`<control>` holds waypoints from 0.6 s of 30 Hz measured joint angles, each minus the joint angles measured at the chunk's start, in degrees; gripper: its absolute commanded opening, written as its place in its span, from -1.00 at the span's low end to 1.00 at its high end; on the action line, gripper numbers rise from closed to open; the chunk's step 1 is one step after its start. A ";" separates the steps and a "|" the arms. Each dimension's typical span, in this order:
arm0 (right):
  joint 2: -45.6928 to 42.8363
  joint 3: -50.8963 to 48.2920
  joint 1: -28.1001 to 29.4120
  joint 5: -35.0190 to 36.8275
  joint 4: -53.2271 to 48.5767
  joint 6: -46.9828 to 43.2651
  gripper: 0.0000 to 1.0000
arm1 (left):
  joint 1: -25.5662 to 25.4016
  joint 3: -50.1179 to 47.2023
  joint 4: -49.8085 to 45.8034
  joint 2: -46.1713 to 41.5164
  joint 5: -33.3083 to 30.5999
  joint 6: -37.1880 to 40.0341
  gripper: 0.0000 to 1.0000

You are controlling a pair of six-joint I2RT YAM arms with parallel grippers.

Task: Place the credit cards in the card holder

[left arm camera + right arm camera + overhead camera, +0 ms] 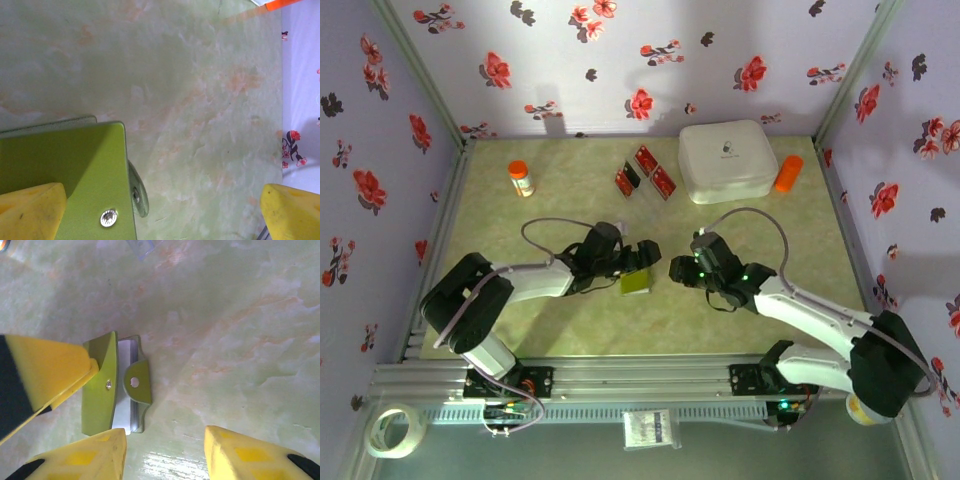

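1. Progress. No card is being shown as loaded. The credit cards (663,182), three in number, are being displayed flat at the far side of the table (570,320), just beside the white box (728,160) and well apart from both arms. The card holder (636,282) is being presented at the middle of the table, between the two grippers.

2. Grippers. The left gripper (160,212) is being held fully open and nothing is being gripped. One of its yellow fingers (45,370) is being pressed against the green flap of the card holder, so the flap is being propped at a tilt. The right gripper (167,457) is being held partly open just beside the holder, with bare table between its fingers and nothing clamped.

3. Judgement. The opening of the holder is being taken as the step in hand. Fetching, carrying and inserting every card are being counted as outstanding.

4. Containers. Under the raised flap, grey lining and a snap tab are being exposed, and no red card is being seen there. The white box is being shown shut, so its contents cannot be told. The same applies to the orange bottle (521,178), standing at the far left.
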 measured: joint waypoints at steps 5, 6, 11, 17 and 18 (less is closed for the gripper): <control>-0.09 0.00 0.61 -2.51 0.35 0.11 -0.40 | 1.97 5.40 -4.37 -0.20 0.63 1.66 1.00; 0.02 0.02 1.09 -2.47 0.66 0.26 -0.43 | 2.64 6.38 -5.09 -0.37 0.79 2.05 1.00; 3.91 3.58 6.64 -1.81 0.66 0.55 -0.47 | 6.51 10.08 -7.80 -1.16 2.64 4.11 1.00; 15.19 16.26 13.22 -0.61 0.94 0.04 -0.48 | 14.62 10.36 -11.89 -3.82 4.72 6.05 1.00; 17.09 18.18 13.70 -0.48 0.92 -0.13 -0.48 | 15.93 10.36 -12.79 -4.39 4.81 6.38 1.00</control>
